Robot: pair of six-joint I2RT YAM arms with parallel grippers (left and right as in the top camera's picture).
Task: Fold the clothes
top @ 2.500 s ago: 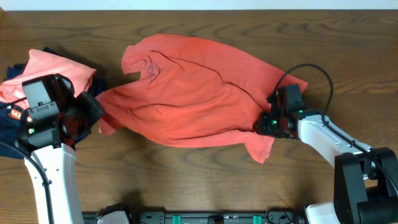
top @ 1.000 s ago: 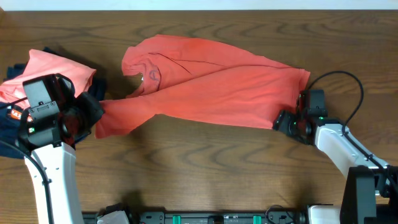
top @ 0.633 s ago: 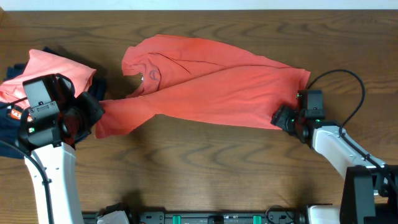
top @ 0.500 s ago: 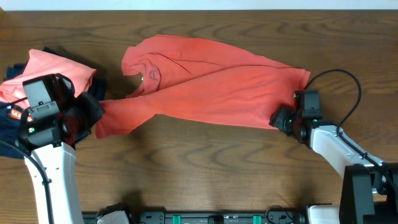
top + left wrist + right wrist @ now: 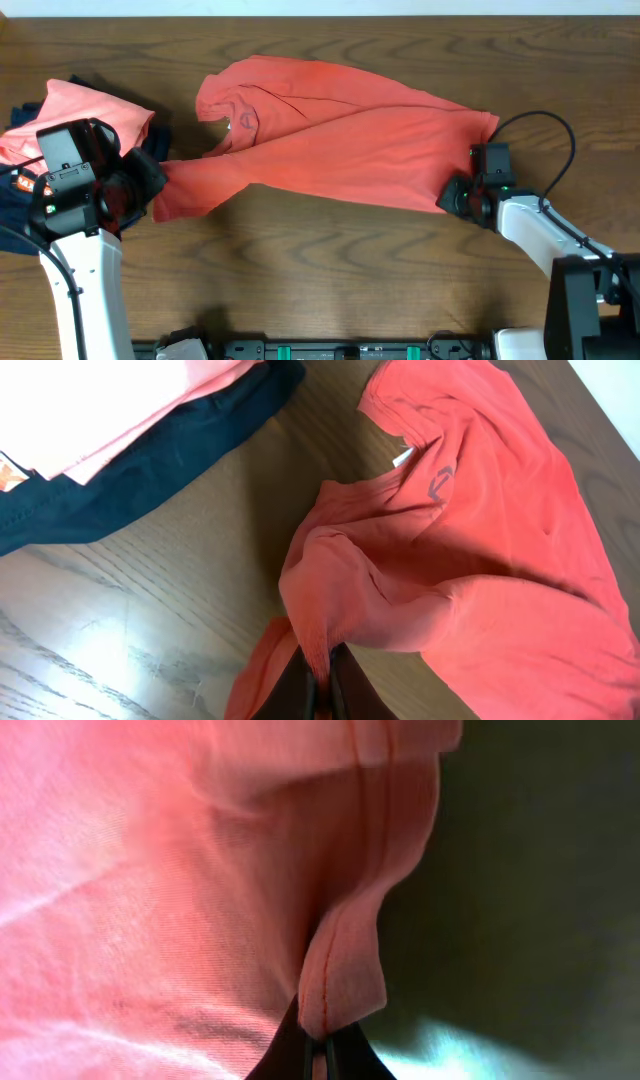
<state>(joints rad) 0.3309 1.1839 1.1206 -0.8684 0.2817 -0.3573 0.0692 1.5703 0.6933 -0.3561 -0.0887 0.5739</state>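
Note:
The coral-red t-shirt [image 5: 340, 135] lies stretched across the table, inside out, its neck label to the left. It shows in the left wrist view [image 5: 480, 560] and the right wrist view [image 5: 150, 870]. My left gripper [image 5: 160, 180] is shut on the shirt's left end, the cloth pinched between its fingers [image 5: 322, 690]. My right gripper [image 5: 452, 194] is shut on a hemmed fold at the shirt's right end [image 5: 322, 1055]. The chest lettering and hem patch are hidden.
A paler salmon-pink folded garment [image 5: 80, 110] lies on navy garments [image 5: 20, 195] at the far left, behind my left arm; both also show in the left wrist view [image 5: 100, 405]. Bare wood table [image 5: 330, 280] lies in front of the shirt.
The right gripper pulled the shirt's right end out to the right, stretching the shirt into a long band, then eased back slightly left. The left gripper has held still.

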